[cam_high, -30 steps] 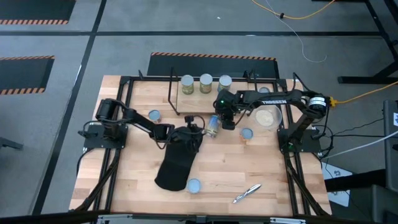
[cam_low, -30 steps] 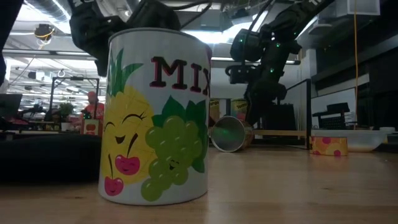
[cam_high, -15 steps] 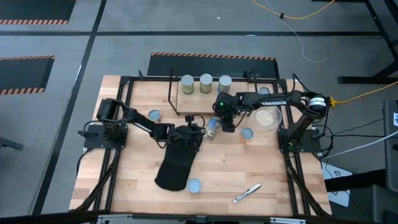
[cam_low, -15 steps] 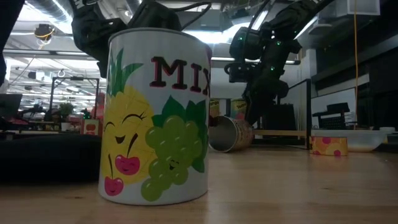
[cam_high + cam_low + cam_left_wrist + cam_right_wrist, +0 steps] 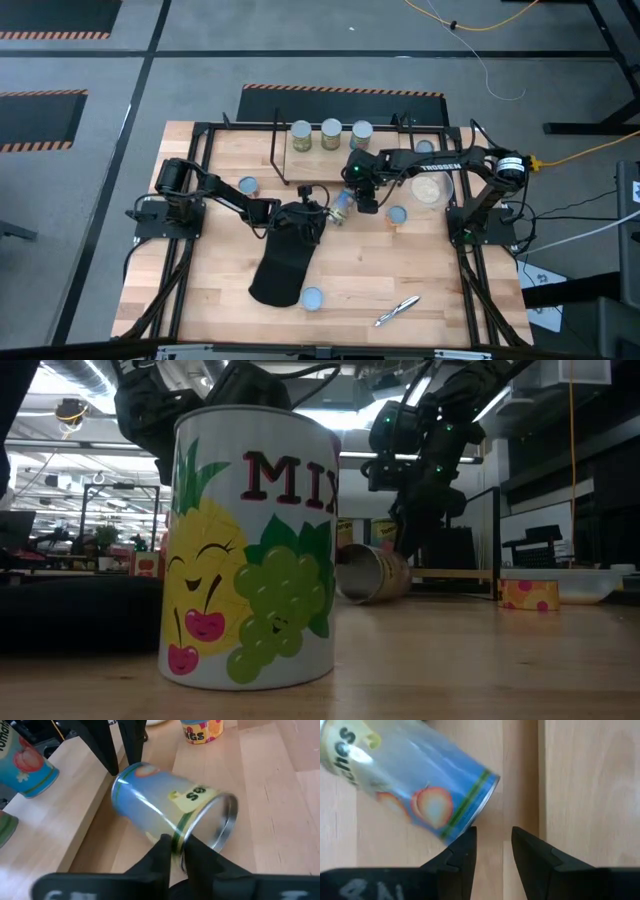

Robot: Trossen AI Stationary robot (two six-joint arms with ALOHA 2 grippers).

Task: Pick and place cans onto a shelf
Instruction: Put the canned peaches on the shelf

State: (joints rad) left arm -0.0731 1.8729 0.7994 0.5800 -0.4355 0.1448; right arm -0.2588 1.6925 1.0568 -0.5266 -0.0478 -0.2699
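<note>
The left end effector [image 5: 175,851] is nearly closed, fingertips at the tipped can [image 5: 167,802], gripping nothing I can confirm. The right end effector [image 5: 492,851] hangs part open and empty just above it. Lying beside the shelf [image 5: 300,165], the can looks rigid, light, smooth and prone to roll; grip across its body. Nearest the low camera, another can [image 5: 250,545] reads "MIX".
</note>
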